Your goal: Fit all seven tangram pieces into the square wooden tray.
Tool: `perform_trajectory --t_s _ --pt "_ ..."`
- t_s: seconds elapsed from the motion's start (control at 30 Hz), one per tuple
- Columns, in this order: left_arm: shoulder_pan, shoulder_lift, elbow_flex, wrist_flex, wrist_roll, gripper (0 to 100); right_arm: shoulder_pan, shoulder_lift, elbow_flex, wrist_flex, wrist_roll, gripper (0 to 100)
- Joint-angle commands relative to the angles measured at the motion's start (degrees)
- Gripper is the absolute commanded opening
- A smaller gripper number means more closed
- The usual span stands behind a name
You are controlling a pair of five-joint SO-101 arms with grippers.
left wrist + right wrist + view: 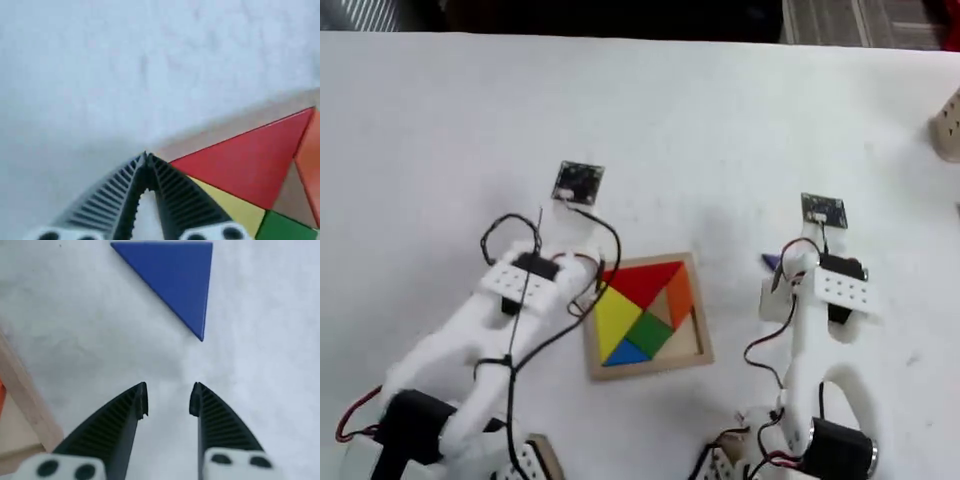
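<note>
Tray (650, 368) has a bare gap; beside it your right gripper (168, 400) is open facing the blue triangle (175, 275), likely to fetch it; left gripper (148, 159) closed, empty, at its corner.

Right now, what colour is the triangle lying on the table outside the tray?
Blue. The triangle shows best in the right wrist view.

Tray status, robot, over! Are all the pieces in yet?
Left end effector shut, at tray corner. Right end effector open, facing blue triangle loose on table. Tray not full yet. Nothing blocking the triangle.
</note>
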Motion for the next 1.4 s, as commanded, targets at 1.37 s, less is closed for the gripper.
perform_trajectory --t_s 1.37 --pt "-5.8 0.1 -2.9 2.9 4.6 30 -6.2 28.3 -32.3 7.6 15.7 27.0"
